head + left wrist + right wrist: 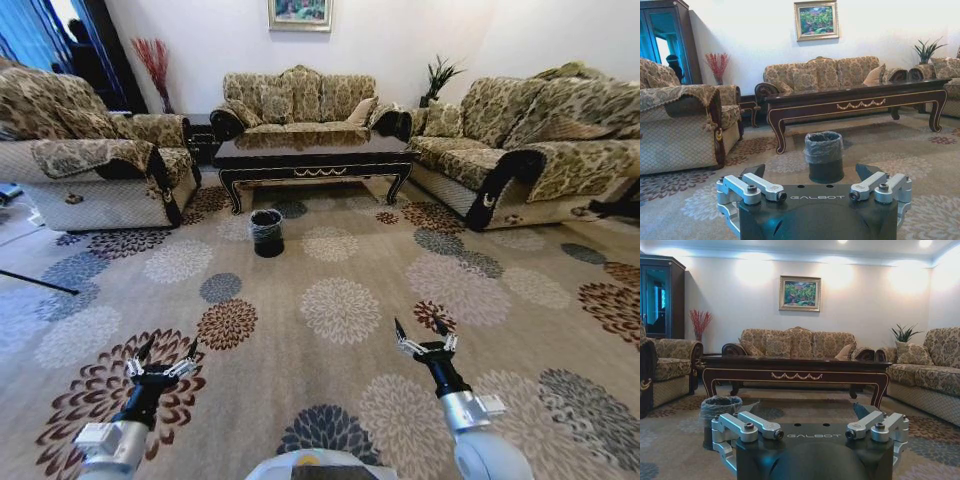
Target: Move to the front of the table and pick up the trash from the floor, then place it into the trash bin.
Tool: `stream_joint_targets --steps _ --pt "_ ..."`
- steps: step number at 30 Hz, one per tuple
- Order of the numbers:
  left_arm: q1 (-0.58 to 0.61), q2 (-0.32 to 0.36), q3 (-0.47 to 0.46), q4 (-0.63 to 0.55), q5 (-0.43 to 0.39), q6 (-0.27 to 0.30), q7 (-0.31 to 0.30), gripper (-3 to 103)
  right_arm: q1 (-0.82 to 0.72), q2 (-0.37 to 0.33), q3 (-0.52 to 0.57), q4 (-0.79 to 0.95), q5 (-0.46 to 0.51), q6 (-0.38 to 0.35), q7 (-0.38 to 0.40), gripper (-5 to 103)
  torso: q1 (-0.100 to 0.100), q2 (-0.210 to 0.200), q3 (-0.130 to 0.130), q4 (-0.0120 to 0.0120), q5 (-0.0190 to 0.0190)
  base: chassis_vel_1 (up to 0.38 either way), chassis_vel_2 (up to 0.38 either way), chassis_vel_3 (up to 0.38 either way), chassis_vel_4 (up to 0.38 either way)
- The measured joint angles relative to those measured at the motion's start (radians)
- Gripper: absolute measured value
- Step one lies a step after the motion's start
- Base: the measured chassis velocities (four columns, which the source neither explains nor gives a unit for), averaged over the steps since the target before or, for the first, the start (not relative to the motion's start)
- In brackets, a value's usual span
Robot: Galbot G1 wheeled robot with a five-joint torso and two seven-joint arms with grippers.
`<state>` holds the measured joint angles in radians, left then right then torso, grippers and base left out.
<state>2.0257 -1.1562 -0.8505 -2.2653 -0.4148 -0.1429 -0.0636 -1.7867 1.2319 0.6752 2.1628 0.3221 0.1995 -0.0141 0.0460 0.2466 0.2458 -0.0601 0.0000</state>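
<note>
The dark glossy table (315,155) with gold ornament stands ahead in the middle of the room. In front of its left leg, on the flower-patterned floor (340,310), stands the black trash bin (267,232) with its liner bag; the left wrist view has the trash bin (824,156) straight ahead, and the right wrist view has the trash bin (720,415) off to one side. The trash is out of view. My left gripper (168,348) and right gripper (420,330) are held low over the carpet, well short of the bin, both open and empty.
Patterned sofas ring the table: one on the left (90,170), one behind (300,100), one on the right (530,150). A small dark side table (200,135) sits in the back left corner. A thin black rod (40,283) lies at the far left. Open carpet stretches between me and the bin.
</note>
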Motion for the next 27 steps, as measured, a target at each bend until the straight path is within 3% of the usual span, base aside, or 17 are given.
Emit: stream_joint_targets --steps 27 --pt "0.0 0.0 0.0 0.0 0.0 0.0 0.0 100 0.0 0.0 0.0 0.0 0.0 0.0 0.0 100 0.031 0.099 0.068 0.0 0.0 0.0 0.0 0.0 0.0"
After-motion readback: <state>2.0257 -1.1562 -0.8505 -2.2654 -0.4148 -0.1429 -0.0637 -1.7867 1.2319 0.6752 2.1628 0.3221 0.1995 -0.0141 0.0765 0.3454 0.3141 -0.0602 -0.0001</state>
